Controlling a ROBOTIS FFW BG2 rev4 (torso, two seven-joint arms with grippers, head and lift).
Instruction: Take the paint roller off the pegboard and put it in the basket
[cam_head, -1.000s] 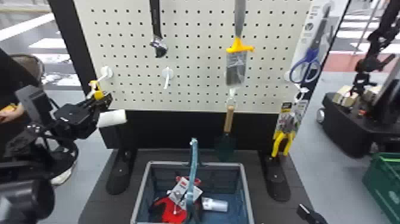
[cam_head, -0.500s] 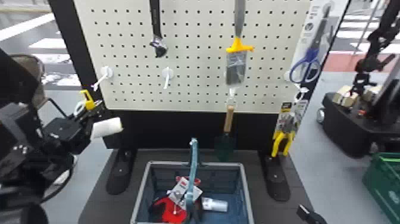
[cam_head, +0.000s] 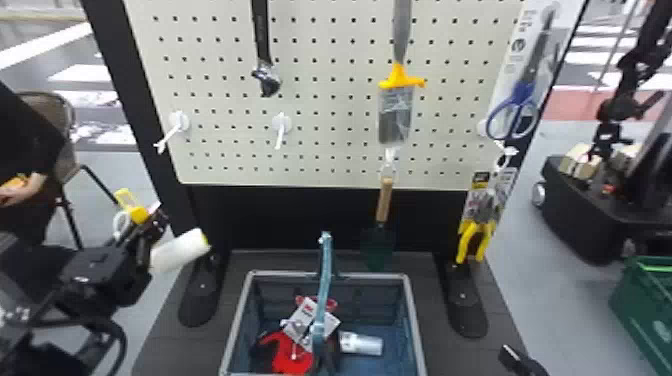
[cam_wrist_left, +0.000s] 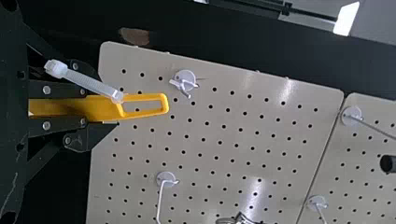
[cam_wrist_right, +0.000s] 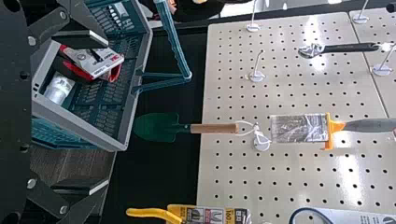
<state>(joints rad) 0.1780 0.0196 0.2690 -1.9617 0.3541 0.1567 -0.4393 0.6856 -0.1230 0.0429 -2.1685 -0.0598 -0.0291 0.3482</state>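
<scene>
The paint roller (cam_head: 180, 250) is in the left pincer (cam_head: 152, 222), off the pegboard (cam_head: 330, 110) and outside the basket (cam_head: 415, 320), to its left and nearer the board's lower left corner. In the head view its white sleeve slants, the long axis running up to the right, with the yellow-edged end toward the basket side. The yellow handle (cam_head: 137, 215) sticks out of the pincer, its looped end pointing up and to the left.

The left wrist view gives the grip: the two fingers are closed on the handle, which lies lengthwise between them, its open loop pointing away from the wrist. A white cable tie (cam_wrist_left: 88, 84) is attached at the loop. The head view gives the sleeve and the basket, which holds a red-and-black thing (cam_head: 292, 352) with a card and a clear cylinder (cam_head: 361, 344).

The right pincer (cam_head: 520, 361) is at the head view's lower right edge; its wrist view shows the fingers spread wide with nothing held. That view also gives the basket's slatted inside from another side, the green trowel (cam_wrist_right: 156, 127) hanging by its wooden handle and the wrench (cam_wrist_right: 348, 48) on the board.
</scene>
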